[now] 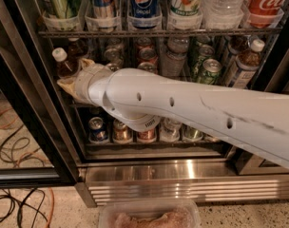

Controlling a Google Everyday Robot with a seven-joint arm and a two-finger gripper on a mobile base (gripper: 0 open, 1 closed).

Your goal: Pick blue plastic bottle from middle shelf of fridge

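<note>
The blue plastic bottle [64, 65], with a white cap and dark brown drink, is at the far left of the fridge's middle shelf [80, 105] and leans a little to the left. My gripper [72, 78], tan at its tip, is at the end of the white arm [192, 108] and is closing around the bottle's lower body, hiding the label. The fridge [182, 179] stands open in front of me. Green and red cans and a ribbed water bottle [173, 58] fill the rest of the middle shelf.
Two similar white-capped bottles [246, 61] stand at the shelf's right end. The rack above [158, 32] holds cans and bottles in white trays. Cans [120, 129] line the shelf below. The black door frame [30, 94] is close on the left. A plastic tub [149, 215] and cables [16, 203] lie on the floor.
</note>
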